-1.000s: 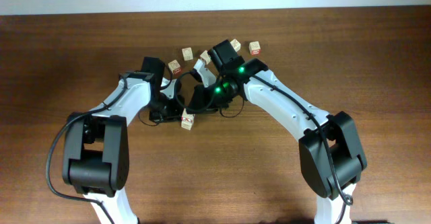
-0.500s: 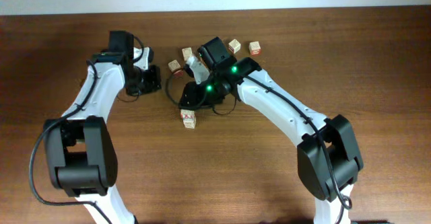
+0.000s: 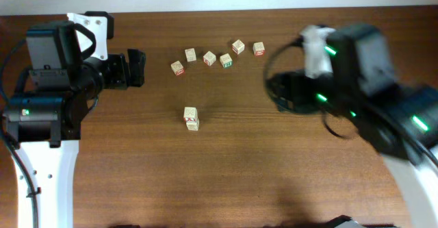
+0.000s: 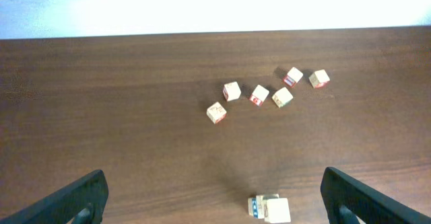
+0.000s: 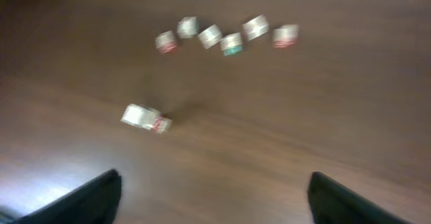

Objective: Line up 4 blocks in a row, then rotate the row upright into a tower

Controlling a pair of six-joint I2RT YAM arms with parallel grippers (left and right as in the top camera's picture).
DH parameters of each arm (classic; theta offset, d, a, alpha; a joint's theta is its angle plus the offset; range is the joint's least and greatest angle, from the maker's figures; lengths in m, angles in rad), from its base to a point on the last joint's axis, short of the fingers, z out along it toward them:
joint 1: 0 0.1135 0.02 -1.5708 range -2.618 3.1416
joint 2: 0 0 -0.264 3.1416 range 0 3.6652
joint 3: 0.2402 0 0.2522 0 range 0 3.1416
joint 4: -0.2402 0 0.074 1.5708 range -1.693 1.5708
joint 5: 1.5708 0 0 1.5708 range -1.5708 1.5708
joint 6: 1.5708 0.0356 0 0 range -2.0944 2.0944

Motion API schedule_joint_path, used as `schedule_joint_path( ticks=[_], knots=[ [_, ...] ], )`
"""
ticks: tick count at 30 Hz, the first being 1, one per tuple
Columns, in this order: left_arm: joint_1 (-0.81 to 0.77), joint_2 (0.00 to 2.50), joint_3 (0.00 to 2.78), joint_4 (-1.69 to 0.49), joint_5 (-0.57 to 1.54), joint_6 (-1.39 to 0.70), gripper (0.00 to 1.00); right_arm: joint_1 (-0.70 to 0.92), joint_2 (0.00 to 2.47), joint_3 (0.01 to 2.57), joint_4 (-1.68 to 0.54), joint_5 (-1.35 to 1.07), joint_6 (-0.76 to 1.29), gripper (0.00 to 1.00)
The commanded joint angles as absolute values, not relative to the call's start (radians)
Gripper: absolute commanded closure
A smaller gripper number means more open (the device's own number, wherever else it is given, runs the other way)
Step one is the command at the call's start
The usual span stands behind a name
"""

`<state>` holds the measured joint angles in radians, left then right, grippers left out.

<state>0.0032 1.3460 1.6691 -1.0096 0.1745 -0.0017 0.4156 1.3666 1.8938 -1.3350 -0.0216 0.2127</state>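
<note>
The left hand [image 4: 214,177] is seen released, fingers spread wide, over the desk's [image 3: 137,159] left side. The blocks [image 3: 191,118] are found clustered mid-desk, touching one another; their count cannot be told. Six wooden cubes [image 3: 209,58] are ranged behind them. The right hand [image 5: 215,178] is likewise released, empty.

The worktop [image 3: 226,173] shows wide bare wood on every side of the small cluster of blocks [image 3: 191,118], which stands alone near the middle. Beyond it, an uneven row of six cubes [image 3: 209,58] bars a low pass toward the far edge. These cubes sit near one another with only narrow gaps. A broad open strip runs between the row and the cluster. The left claw [image 4: 213,173] and right claw [image 5: 214,176] hang well off to either side, jaws spread, nothing between them.
</note>
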Motion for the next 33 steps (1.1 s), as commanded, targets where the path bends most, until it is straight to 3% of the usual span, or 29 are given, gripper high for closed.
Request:
schedule_joint_path(
  ticks=[1, 6, 10, 12, 13, 15, 23, 26, 33],
  knots=[
    [0.009, 1.353, 1.673, -1.012, 0.167, 0.020, 0.01, 0.418, 1.220, 1.904, -1.421, 0.200, 0.291, 0.02],
    [0.009, 1.353, 1.673, -1.012, 0.167, 0.020, 0.01, 0.418, 1.094, 1.904, -1.449, 0.213, 0.268, 0.02],
    [0.009, 1.353, 1.673, -1.012, 0.167, 0.020, 0.01, 0.408, 1.094, 1.883, -1.435, 0.492, 0.317, 0.02],
    [0.009, 1.353, 1.673, -1.012, 0.167, 0.020, 0.01, 0.288, 1.049, 1.793, -1.282, 0.364, 0.137, 0.02],
    [0.009, 1.353, 1.673, -1.012, 0.167, 0.020, 0.01, 0.157, 0.974, 1.647, -1.105, 0.150, -0.047, 0.02],
    [0.009, 1.353, 1.673, -1.012, 0.167, 0.020, 0.01, 0.026, 0.830, 1.371, -0.864, -0.025, -0.127, 0.02],
    [0.009, 1.353, 1.673, -1.012, 0.167, 0.020, 0.01, -0.004, 0.090, 0.174, -0.052, -0.147, -0.131, 0.02],
    [0.009, 1.353, 1.673, -1.012, 0.167, 0.020, 0.01, 0.036, 0.003, 0.010, -0.017, -0.138, -0.131, 0.02],
    [0.009, 1.353, 1.673, -1.012, 0.167, 0.020, 0.01, 0.039, 0.003, 0.006, -0.068, -0.113, -0.131, 0.02]
  ],
)
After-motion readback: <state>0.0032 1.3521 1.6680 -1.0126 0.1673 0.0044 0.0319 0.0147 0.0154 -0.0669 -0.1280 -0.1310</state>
